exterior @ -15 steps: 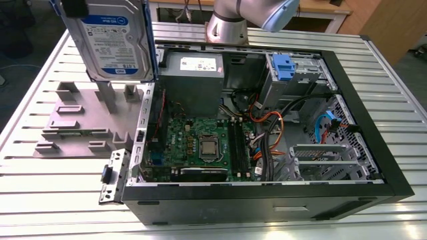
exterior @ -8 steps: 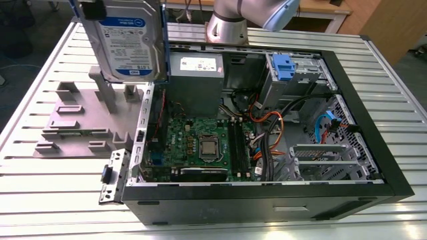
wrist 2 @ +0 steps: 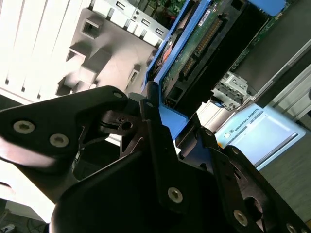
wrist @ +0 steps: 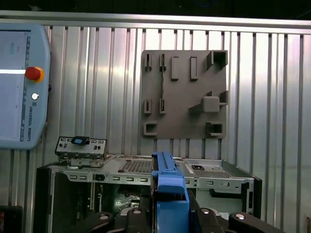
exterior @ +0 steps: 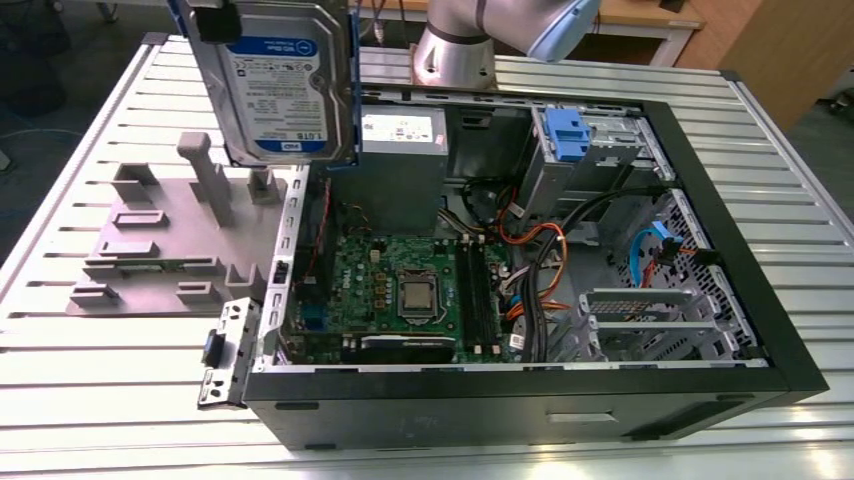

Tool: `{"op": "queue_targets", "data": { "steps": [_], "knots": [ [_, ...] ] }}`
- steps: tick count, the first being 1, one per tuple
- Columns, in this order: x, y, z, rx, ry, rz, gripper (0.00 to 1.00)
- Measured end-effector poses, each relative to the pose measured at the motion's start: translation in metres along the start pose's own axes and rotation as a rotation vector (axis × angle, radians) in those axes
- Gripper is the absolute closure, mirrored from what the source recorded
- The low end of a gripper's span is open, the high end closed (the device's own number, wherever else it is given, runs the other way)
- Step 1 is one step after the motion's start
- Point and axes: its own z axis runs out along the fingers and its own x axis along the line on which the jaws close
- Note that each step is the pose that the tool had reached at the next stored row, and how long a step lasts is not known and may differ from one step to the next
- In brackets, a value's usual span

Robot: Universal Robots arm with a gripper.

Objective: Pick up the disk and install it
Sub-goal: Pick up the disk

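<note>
My gripper [wrist 2: 175,118] is clamped on the blue carrier rail [wrist: 170,194] of the disk [exterior: 283,85]. The disk hangs on edge in the air above the open computer case's [exterior: 534,400] far corner, at the exterior view's left. I judge it dense, rigid and shock-sensitive. The rail is the safe hold, not the bare circuit board [wrist 2: 194,53]. The arm [exterior: 461,45] reaches over from the far side, wrist facing the tabletop [exterior: 80,400].

White-and-blue printed label [exterior: 280,95] on flat silver disk [exterior: 267,18], upper left, exterior view. White sticker [exterior: 400,127] on grey metal power-supply box [exterior: 400,185]: print illegible.
</note>
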Motion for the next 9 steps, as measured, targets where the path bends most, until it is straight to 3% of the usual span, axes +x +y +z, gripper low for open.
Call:
{"op": "queue_targets", "data": {
  "steps": [5,9],
  "knots": [
    [0.0015,-0.0012,0.0004,-0.0001,0.0001,0.0,0.64],
    [0.0077,-0.001,0.0009,-0.0001,0.0001,0.0,0.64]
  ]
}}
